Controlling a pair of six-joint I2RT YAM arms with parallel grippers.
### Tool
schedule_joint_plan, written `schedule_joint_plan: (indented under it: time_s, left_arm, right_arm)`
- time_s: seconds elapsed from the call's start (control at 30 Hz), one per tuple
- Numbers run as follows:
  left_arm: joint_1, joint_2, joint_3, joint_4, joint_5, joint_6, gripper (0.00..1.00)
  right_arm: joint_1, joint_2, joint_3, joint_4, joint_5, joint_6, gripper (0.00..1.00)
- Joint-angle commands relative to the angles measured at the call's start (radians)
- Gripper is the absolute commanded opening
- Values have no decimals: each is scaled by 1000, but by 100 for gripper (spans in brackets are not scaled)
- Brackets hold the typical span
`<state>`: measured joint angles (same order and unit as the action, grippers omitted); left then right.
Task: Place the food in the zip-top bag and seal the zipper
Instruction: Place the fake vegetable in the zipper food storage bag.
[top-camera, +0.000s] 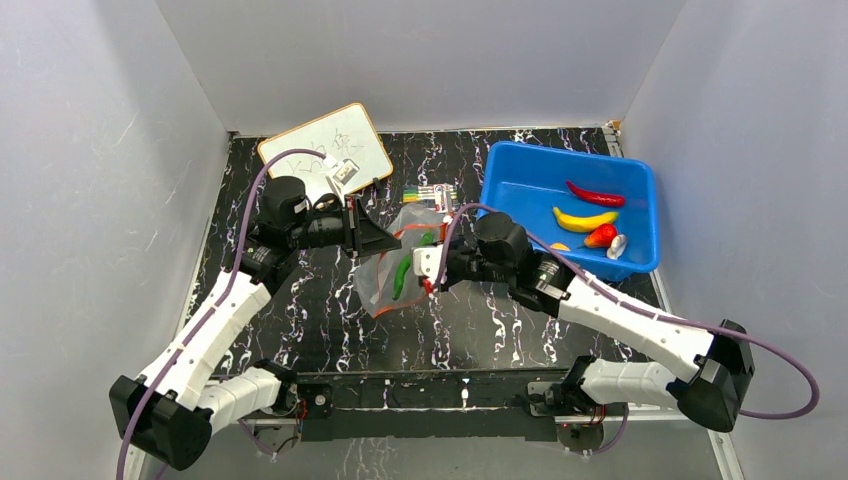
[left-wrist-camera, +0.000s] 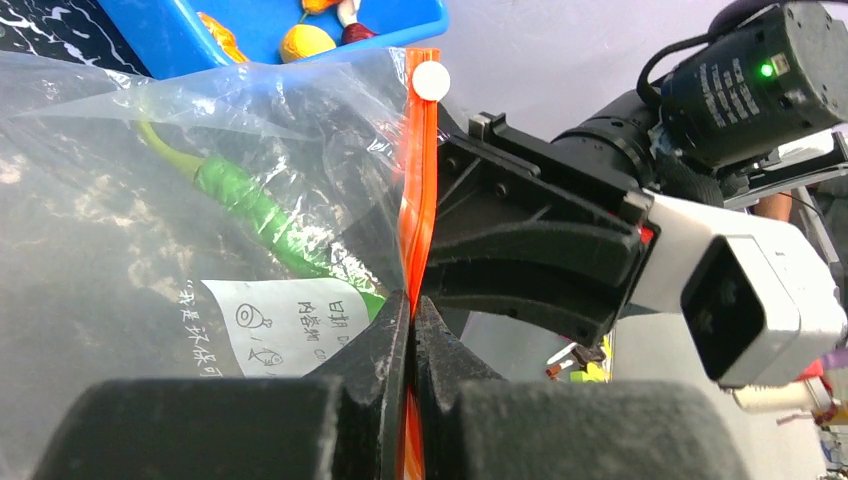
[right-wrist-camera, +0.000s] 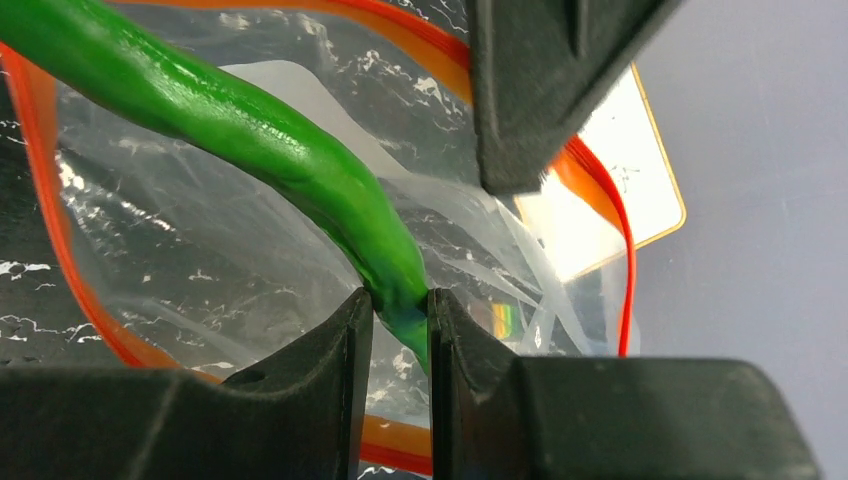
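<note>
The zip-top bag sits between two robot arms at the middle of a black marbled table. The left gripper has its jaws pressed together on the zipper, the orange-red strip running upright between its fingers. Facing it, the right gripper is clamped on the tip of the green pepper, whose body lies inside the clear pouch, framed by the orange trim. To the right, apart from the bag, a blue tub holds the red chili, yellow banana, strawberry and a small white piece. A pack of markers lies just behind the bag, and a whiteboard at the far left.
</note>
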<state>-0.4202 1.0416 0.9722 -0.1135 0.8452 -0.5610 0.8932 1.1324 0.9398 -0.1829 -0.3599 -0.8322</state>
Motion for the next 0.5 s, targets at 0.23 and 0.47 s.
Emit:
schedule_joint_plan:
  time_s: [0.23,0.47]
  left_arm:
    - [1,0,33,-110,100,50,0]
    - [1,5,49,-147,146,53,0]
  right_arm:
    - [57,31,-23,120,222,-195,0]
    - [57,77,-50,153,326,-219,0]
